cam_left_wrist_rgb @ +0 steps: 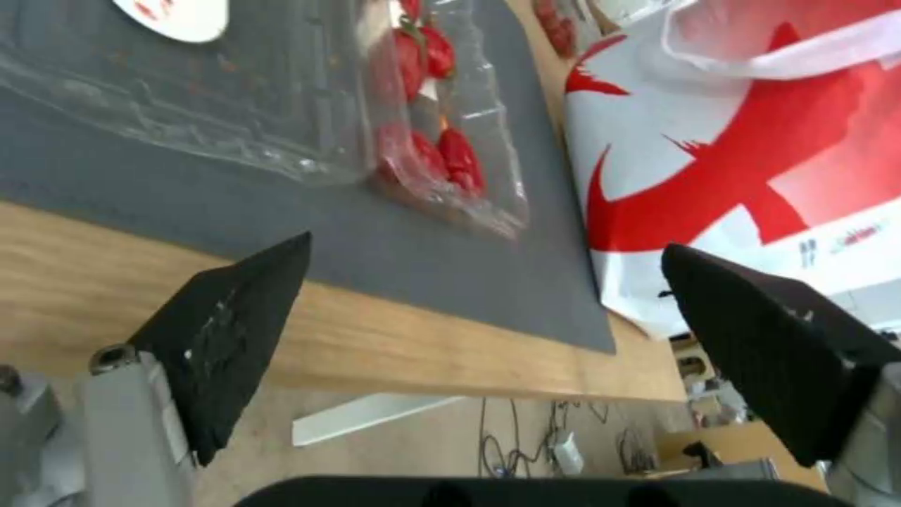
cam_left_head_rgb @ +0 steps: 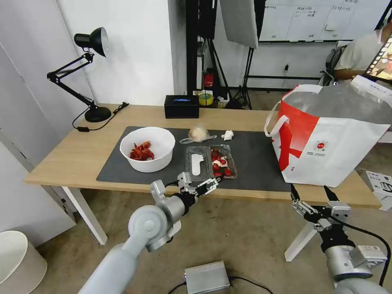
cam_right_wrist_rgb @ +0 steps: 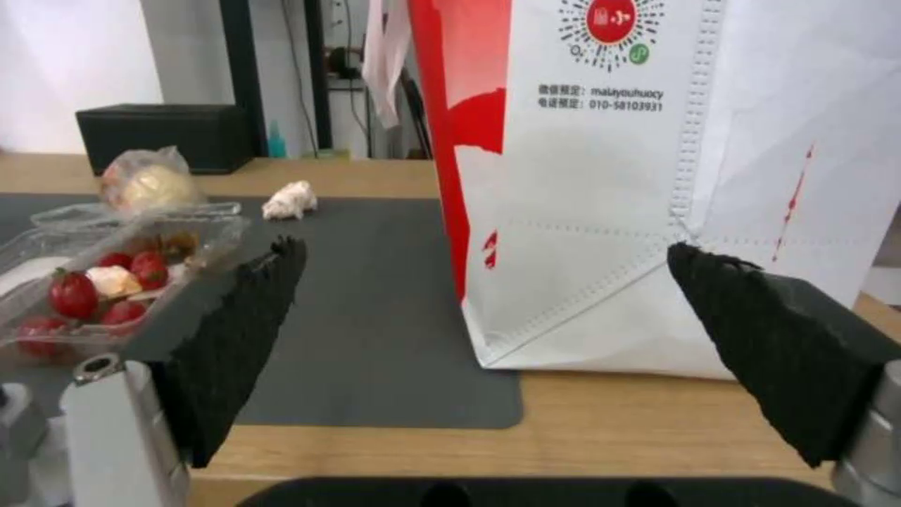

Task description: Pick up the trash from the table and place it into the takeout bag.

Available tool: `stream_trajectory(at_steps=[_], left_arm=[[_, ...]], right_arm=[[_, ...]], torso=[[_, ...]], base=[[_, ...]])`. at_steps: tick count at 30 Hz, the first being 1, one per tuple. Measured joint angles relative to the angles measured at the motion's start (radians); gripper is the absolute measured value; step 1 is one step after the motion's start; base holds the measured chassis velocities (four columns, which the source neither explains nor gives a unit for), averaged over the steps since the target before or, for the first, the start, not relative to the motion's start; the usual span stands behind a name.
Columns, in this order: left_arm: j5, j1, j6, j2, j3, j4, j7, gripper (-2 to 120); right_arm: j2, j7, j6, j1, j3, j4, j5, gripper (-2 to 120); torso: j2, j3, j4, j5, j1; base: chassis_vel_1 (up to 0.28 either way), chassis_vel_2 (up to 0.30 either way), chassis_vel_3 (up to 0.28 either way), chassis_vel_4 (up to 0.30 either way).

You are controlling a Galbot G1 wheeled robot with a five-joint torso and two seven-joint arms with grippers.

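Wood table (cam_left_head_rgb: 73,159) with grey mat (cam_left_head_rgb: 253,163): your left gripper (cam_left_head_rgb: 203,187) hovers spread wide at the front edge, lined up on the clamshell box (cam_left_head_rgb: 210,162). Right gripper (cam_left_head_rgb: 312,195) waits agape by the takeout bag (cam_left_head_rgb: 326,139), which stands open-mouthed for drops.

Left tool (cam_left_head_rgb: 203,187) and right tool (cam_left_head_rgb: 311,194), both spread wide
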State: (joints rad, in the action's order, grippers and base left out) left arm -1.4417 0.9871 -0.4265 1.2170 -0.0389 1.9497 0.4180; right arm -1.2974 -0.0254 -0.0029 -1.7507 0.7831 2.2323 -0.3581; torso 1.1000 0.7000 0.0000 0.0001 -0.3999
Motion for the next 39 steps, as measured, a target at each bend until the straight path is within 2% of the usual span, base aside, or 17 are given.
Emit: stream_trajectory(at_steps=[17, 25, 31, 38, 39], left_arm=[[-0.005, -0.067, 0.021, 0.049, -0.006, -0.114, 0.000, 100], [0.021, -0.082, 0.044, 0.057, -0.006, -0.140, -0.005, 100], [0.044, -0.082, 0.056, 0.054, -0.017, -0.143, -0.015, 100], [0.061, -0.078, 0.072, 0.057, -0.020, -0.147, -0.026, 100], [0.063, -0.078, 0.076, 0.059, -0.021, -0.147, -0.026, 100]], right_arm=[[0.002, -0.015, 0.000, 0.022, 0.000, -0.038, -0.007, 95], [0.002, -0.015, 0.002, 0.029, -0.001, -0.056, -0.008, 95], [0.001, -0.015, 0.005, 0.034, -0.005, -0.066, -0.008, 93], [-0.002, -0.010, 0.013, 0.035, -0.008, -0.073, -0.008, 92], [-0.002, -0.008, 0.015, 0.035, -0.008, -0.074, -0.008, 89]], torso=[[0.000, 0.000, -0.0001, -0.0001, 0.000], [0.000, 0.000, -0.0006, -0.0001, 0.000], [0.000, 0.000, 0.0003, 0.0000, 0.000], [0.000, 0.000, 0.0002, 0.0000, 0.000], [0.000, 0.000, 0.0002, 0.0000, 0.000]], base=[[0.000, 0.000, 0.000, 0.000], [0.000, 0.000, 0.000, 0.000], [0.000, 0.000, 0.000, 0.000], [0.000, 0.000, 0.000, 0.000], [0.000, 0.000, 0.000, 0.000]])
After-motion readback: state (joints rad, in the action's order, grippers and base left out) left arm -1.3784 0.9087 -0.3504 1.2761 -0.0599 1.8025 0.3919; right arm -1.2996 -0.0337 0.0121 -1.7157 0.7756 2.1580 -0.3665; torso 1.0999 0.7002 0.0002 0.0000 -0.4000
